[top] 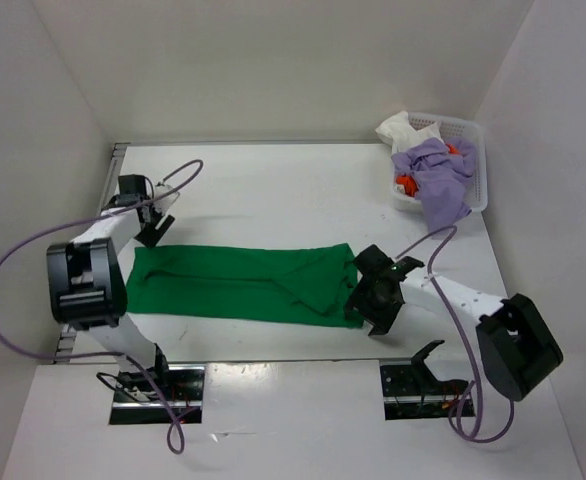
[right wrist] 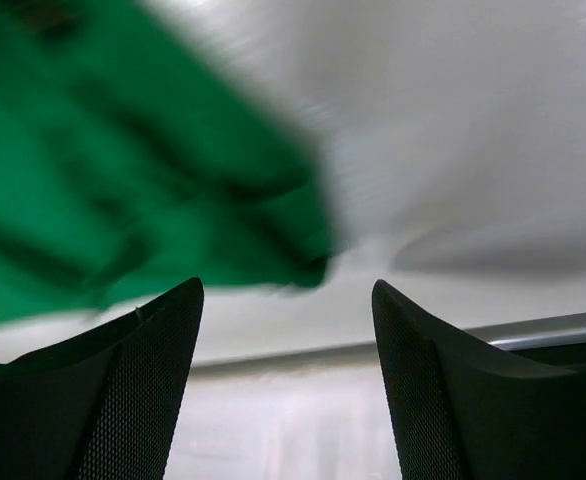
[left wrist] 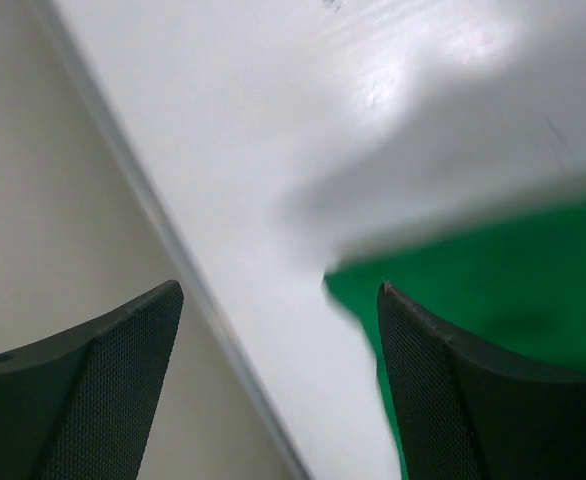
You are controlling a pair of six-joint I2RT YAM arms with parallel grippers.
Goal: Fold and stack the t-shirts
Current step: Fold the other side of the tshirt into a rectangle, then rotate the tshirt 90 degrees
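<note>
The left gripper [left wrist: 278, 295] hovered just off the left end of the green t-shirt [top: 238, 283], its fingers apart and empty. The shirt lay folded into a long band across the middle of the table [top: 273, 190]. At its right end the right gripper [right wrist: 285, 290] hung with its fingers also parted, holding nothing. At the far right, the white mesh basket [top: 479, 150] held the lavender t-shirt [top: 438, 175], which spilled over its rim, with the white t-shirt [top: 401, 128] and the orange-red t-shirt [top: 405, 184].

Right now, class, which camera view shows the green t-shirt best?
The top view: it shows the whole green t-shirt spread on the table. The left wrist view catches only a blurred corner, the right wrist view a blurred edge.
</note>
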